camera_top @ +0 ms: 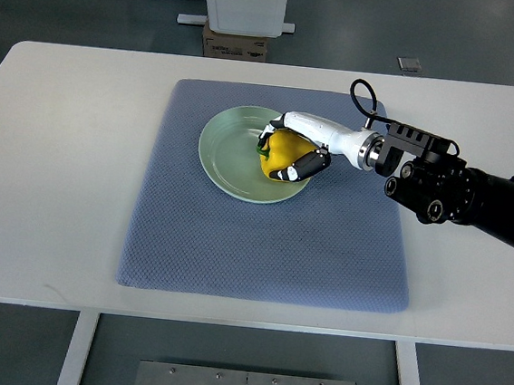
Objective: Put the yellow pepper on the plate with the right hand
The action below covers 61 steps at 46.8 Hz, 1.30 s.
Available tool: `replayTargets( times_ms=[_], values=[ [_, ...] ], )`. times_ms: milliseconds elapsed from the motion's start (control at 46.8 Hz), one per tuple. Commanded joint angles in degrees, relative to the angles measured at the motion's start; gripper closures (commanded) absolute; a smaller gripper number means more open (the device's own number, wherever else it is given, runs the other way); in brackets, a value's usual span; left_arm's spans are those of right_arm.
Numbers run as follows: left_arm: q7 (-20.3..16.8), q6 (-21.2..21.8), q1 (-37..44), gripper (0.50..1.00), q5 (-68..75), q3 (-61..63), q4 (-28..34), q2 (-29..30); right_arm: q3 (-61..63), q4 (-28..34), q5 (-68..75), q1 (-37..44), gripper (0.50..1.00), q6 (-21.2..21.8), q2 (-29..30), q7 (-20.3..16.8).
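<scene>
Right robot hand (290, 152) curled around yellow pepper (283, 154) — over plate (227, 149) right edge.

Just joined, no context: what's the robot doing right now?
The right robot hand comes in from the right edge and has its fingers wrapped around a yellow pepper. The pepper is over the right part of a pale green plate, which sits on a blue-grey mat on the white table. Whether the pepper already rests on the plate can't be told. The left arm is out of view.
</scene>
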Motion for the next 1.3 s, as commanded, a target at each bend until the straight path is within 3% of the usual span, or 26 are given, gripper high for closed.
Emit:
replayTargets(
  times_ms=[0,449,662,983,1218,1282],
  values=[
    [0.00,0.00,0.00,0.500,0.00,0.00,0.00,0.00,0.01,0.08,0.23,0.15,0.509,-0.01,0.00,0.00],
    [0.00,0.00,0.00,0.500,0.00,0.00,0.00,0.00,2.46,-0.01,0.23,0.33,0.500,-2.82,0.00,0.00],
    [0.00,0.00,0.00,0.500,0.00,0.00,0.00,0.00,14.06,0.17,0.40,-0.46,0.500,-3.00,0.00,0.00],
    [0.00,0.09,0.00,0.500,0.00,0.00,0.00,0.00,38.85,0.17,1.54,-9.33,0.500,-3.00,-0.52,0.00],
    [0.00,0.00,0.00,0.500,0.00,0.00,0.00,0.00,45.01,-0.01,4.61,-12.15,0.500,-3.00,-1.67,0.00],
    [0.00,0.00,0.00,0.500,0.00,0.00,0.00,0.00,45.62,-0.10,6.90,-12.15,0.500,-3.00,-2.28,-1.68]
  ],
)
